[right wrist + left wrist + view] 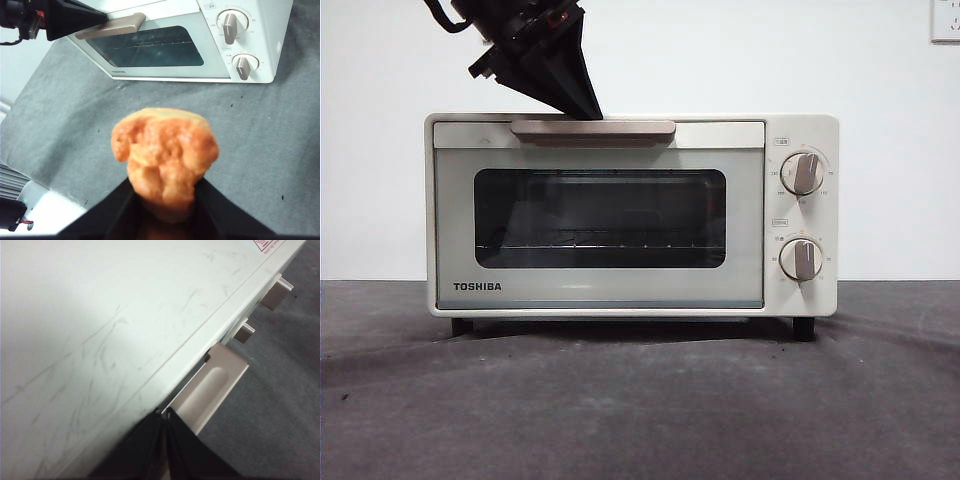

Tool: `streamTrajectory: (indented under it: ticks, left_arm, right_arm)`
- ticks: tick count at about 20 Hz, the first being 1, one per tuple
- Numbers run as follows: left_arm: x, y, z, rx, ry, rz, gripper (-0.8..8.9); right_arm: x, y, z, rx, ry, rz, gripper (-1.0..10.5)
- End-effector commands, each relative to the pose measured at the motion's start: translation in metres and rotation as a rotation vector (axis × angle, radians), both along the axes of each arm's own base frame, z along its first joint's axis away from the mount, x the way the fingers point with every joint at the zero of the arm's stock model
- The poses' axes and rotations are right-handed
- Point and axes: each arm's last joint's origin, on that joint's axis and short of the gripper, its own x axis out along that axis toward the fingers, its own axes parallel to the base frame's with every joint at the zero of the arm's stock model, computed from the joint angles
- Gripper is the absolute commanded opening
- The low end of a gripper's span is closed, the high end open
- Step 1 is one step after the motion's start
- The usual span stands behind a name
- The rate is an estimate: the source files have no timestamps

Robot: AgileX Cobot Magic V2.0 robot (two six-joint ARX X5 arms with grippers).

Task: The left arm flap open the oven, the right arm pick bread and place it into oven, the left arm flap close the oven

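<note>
the oven (630,215) stands on the grey cloth (640,410), its glass door (600,218) shut flat against the front, the wire rack (600,244) dimly visible through the window. two knobs (802,173) sit one above the other on its right panel, and the toshiba name is printed at the lower left of the door.

the left gripper (588,108) comes down from the upper left of the front view, dark and slanted, with its tips at the top edge of the oven just behind the handle (593,129). in the left wrist view its two jaws lie pressed together, tips (164,414) meeting at the seam between the oven's scratched top (100,340) and the handle (212,387), touching or nearly touching both. the jaws hold nothing between them. the right wrist view shows the same gripper (102,19) from the side, its point resting against the middle of the handle (112,26).

the right gripper (165,200) is held out in front of the oven, above the cloth (260,130) and well apart from the door. it pinches the bread (165,155) from both sides, the jaws closing on the lower part of the bun while the lumpy golden top stands free above them. the bread is lifted clear of the cloth; it does not appear in the front view.
</note>
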Motion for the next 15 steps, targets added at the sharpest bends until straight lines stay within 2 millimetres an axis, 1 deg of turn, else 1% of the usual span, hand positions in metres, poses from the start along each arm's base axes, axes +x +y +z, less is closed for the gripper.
streamTrajectory:
  ticks: [1, 7, 9, 13, 15]
  left_arm:
    - [0.002, -0.009, -0.005, 0.022, 0.017, -0.028, 0.18]
    - [-0.012, -0.015, -0.012, 0.085, 0.110, -0.061, 0.18]
    - [-0.014, -0.015, -0.014, 0.120, 0.118, -0.043, 0.18]
    - [-0.022, -0.015, -0.018, 0.161, 0.196, -0.031, 0.18]
    - [-0.026, -0.020, -0.019, 0.164, 0.198, -0.047, 0.18]
  right_arm:
    - [-0.001, 0.000, 0.006, 0.014, -0.025, 0.003, 1.1]
    - [-0.001, 0.000, 0.006, 0.014, -0.024, 0.003, 1.1]
    - [-0.001, 0.000, 0.006, 0.014, -0.024, 0.003, 1.1]
    - [-0.001, 0.000, 0.006, 0.013, -0.024, 0.003, 1.1]
    - [-0.001, 0.000, 0.006, 0.013, -0.025, 0.003, 1.1]
